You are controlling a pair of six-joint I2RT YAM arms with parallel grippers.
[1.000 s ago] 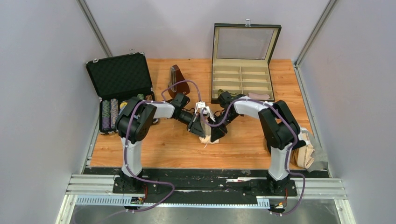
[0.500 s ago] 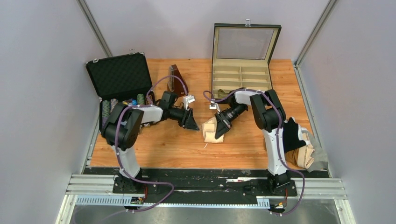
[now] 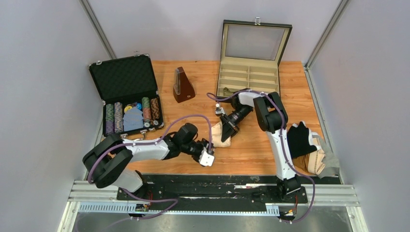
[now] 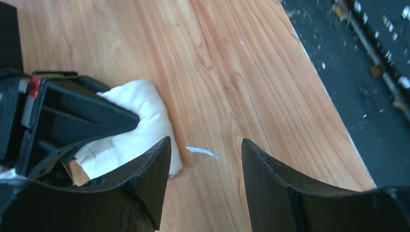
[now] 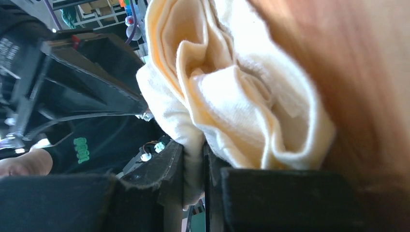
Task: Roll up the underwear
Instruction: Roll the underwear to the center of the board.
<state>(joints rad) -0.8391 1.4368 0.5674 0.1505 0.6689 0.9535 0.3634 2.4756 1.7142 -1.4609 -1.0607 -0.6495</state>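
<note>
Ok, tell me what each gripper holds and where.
Right gripper pinches the cream-beige underwear by a thin fold at its edge; left gripper is open, holding nothing.

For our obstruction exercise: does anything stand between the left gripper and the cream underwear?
Nothing visible does. Only the table and a flat white scrap lie between the open left gripper and the cream underwear, which the right gripper pinches.

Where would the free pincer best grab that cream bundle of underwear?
Probably the rounded free end of the cream underwear, coming from the near edge of the table. The right pincer clamps its far side, and the open left pincer faces that bulge.
</note>
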